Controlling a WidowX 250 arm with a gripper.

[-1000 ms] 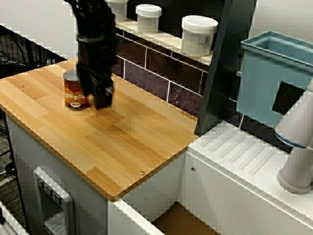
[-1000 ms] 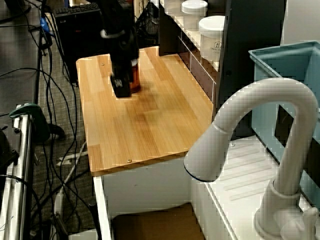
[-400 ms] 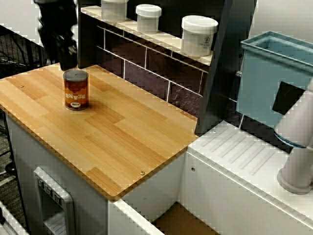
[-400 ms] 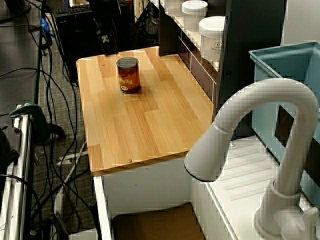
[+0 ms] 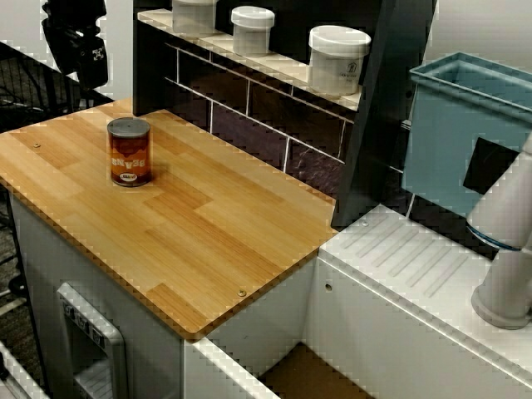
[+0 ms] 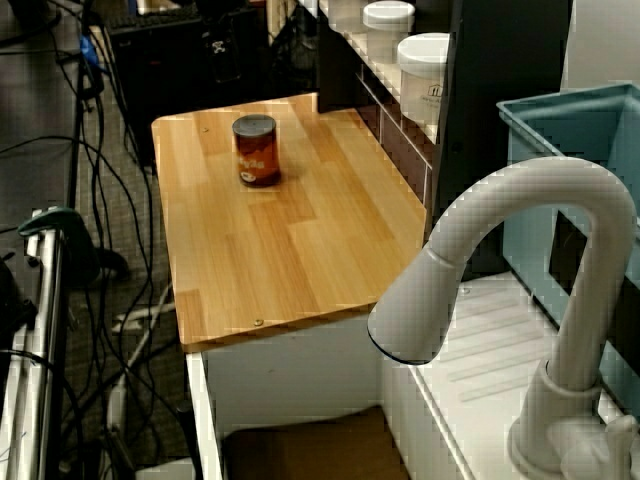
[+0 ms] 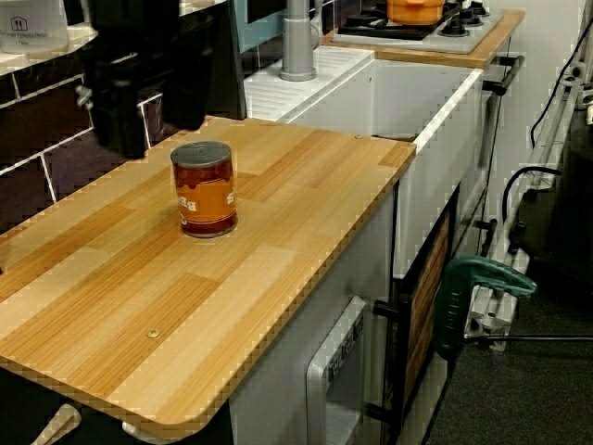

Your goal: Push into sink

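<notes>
"Where is the can (image 5: 129, 151)?"

"It stands up straight on the wooden counter (image 5: 191, 241), far from the sink (image 5: 399, 274). The sink is past the counter's other end."

"And the gripper (image 5: 79, 46)?"

"It hangs up high, behind the can, well apart from it. It is dark and blurry, but its fingers are open. White jars (image 5: 337, 58) sit on the shelf."

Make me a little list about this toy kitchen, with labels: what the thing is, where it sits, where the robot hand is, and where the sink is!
thing: can, upright
sits on: wooden counter, near its far end from the sink
robot hand: raised beyond the counter's far end, not touching the can; open
sink: next to the counter, white
faucet: white, curved
</notes>
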